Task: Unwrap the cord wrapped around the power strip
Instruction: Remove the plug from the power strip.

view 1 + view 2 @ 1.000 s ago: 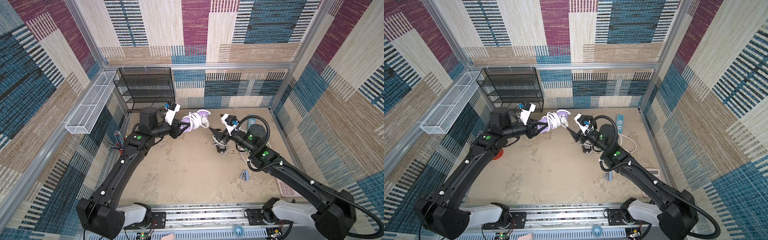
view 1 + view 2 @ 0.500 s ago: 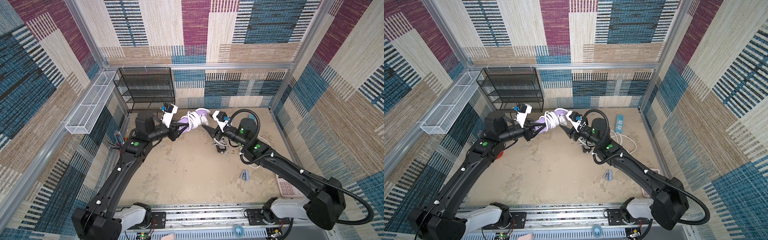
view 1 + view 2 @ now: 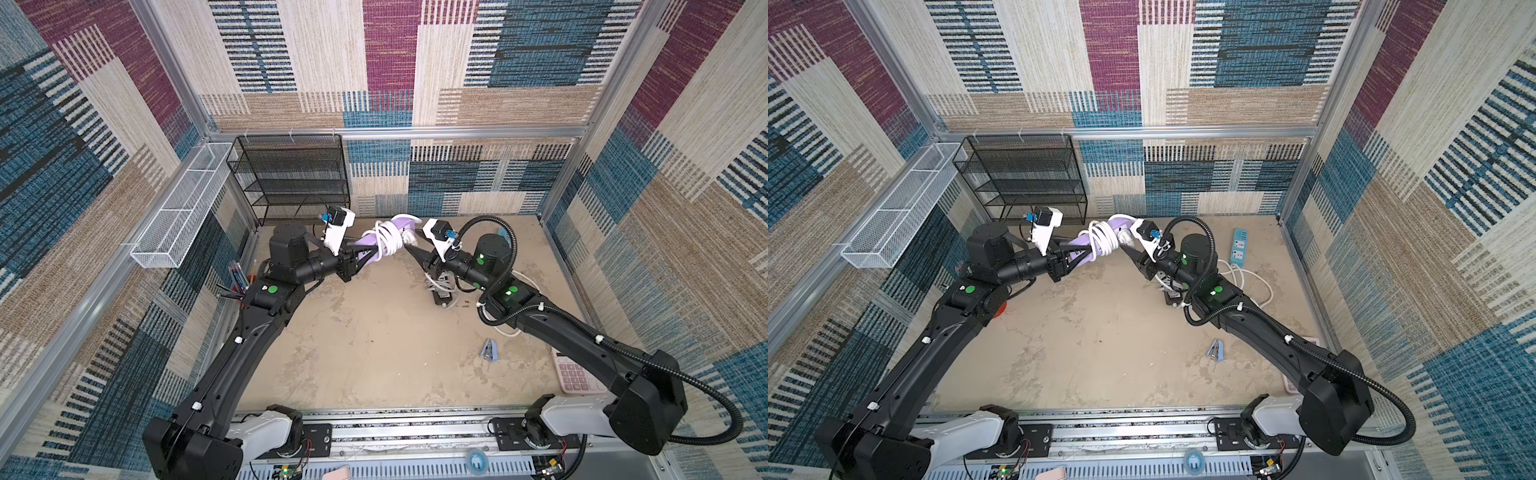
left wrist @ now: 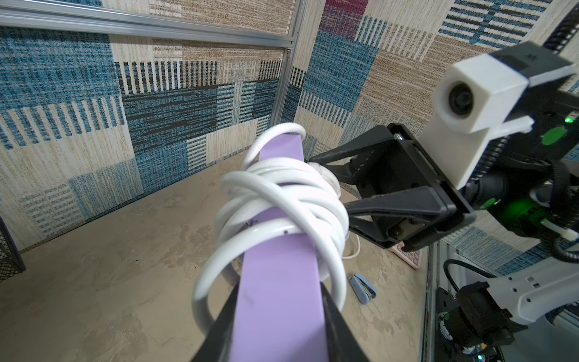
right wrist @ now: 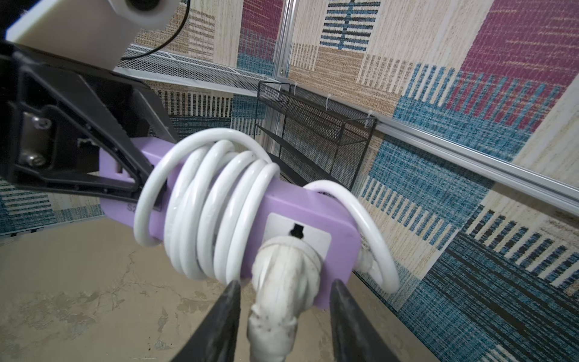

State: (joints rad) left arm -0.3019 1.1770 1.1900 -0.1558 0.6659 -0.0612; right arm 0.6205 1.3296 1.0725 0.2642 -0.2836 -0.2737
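A purple power strip (image 3: 405, 225) (image 3: 1116, 225) (image 4: 279, 282) (image 5: 300, 203) is held up in the air over the back of the table. A white cord (image 3: 385, 243) (image 3: 1100, 241) (image 4: 282, 200) (image 5: 219, 200) is coiled several times around its middle. My left gripper (image 3: 365, 255) (image 3: 1077, 255) (image 4: 279, 301) (image 5: 150, 160) is shut on the strip's near end. The cord's white plug (image 5: 282, 282) (image 4: 326, 175) sits in a socket at the far end. My right gripper (image 3: 409, 249) (image 3: 1125, 247) (image 4: 327, 183) (image 5: 285, 285) straddles that plug, open, with a gap on each side.
A black mesh rack (image 3: 291, 183) and a white wire basket (image 3: 178, 208) stand at the back left. A dark strip with white cord (image 3: 440, 291) lies under my right arm. A blue strip (image 3: 1239, 245), a blue stapler (image 3: 488, 349) and a pink calculator (image 3: 575, 376) lie to the right.
My right gripper has moved slightly left to the strip's far end, its jaws narrowing around the plug. The left arm held the strip nearly in place.
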